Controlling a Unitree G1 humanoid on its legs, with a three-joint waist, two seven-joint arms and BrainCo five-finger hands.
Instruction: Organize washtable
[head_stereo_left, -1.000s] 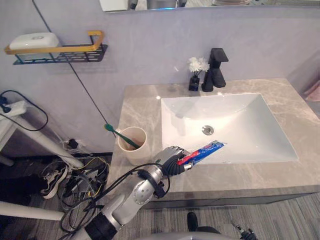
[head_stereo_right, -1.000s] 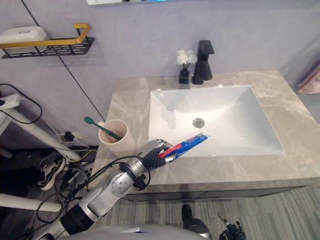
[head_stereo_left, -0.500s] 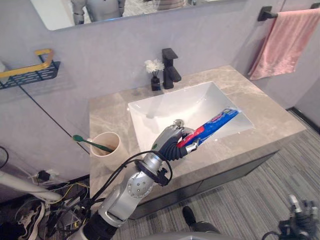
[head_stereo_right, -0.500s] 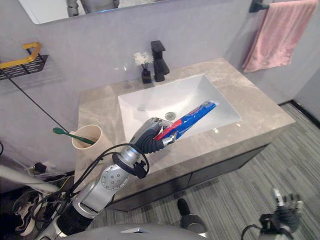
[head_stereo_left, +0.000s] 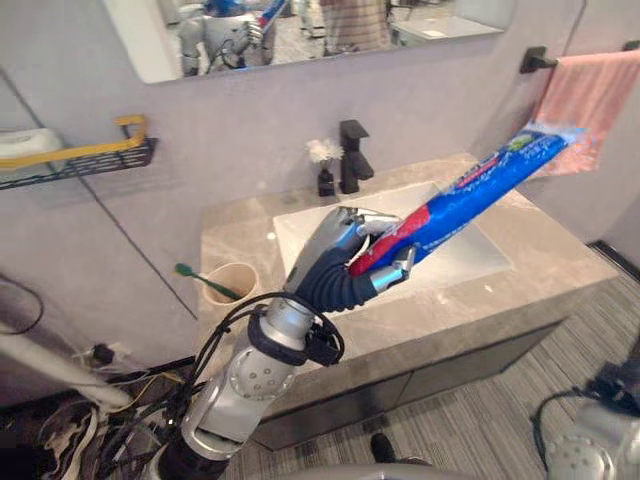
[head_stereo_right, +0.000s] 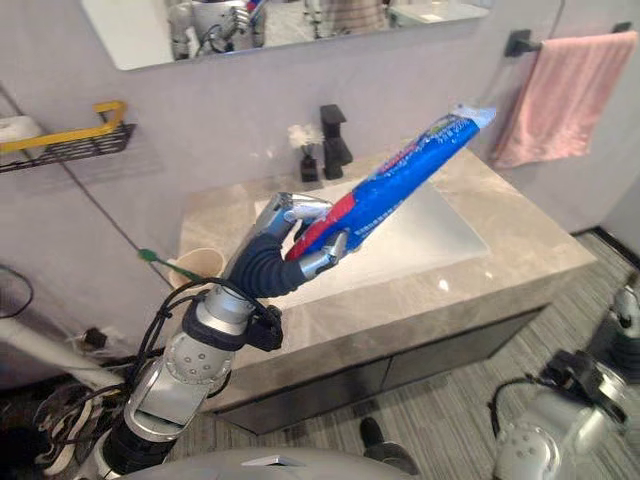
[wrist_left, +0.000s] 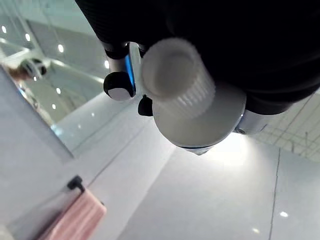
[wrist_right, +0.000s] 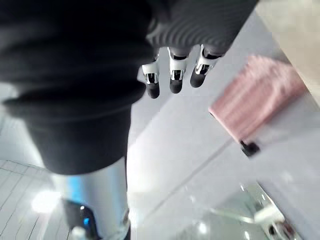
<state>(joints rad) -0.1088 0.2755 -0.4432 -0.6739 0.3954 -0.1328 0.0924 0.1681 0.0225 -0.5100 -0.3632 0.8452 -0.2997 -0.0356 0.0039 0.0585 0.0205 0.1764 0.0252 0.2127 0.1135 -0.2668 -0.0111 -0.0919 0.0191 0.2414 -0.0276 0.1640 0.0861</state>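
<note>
The toothpaste tube (head_stereo_left: 470, 195) crosses the middle of the frame, slanting toward the upper right. Its capped end is clasped in the left hand (head_stereo_left: 345, 255), whose fingers curl around it above the white sink (head_stereo_left: 462, 255). Left of the hand, a cup (head_stereo_left: 232, 285) with a green toothbrush (head_stereo_left: 205, 282) stands on the counter (head_stereo_left: 530, 270). A pink towel (head_stereo_left: 590, 95) hangs at the upper right. The right hand (wrist_right: 174, 70) holds nothing, its fingers loose.

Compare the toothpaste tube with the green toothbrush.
The toothpaste tube is gripped in the left hand, above the counter; the toothbrush stands in the beige cup. The tube is broad and blue, red and white; the toothbrush is thin and green. Both are tilted.
</note>
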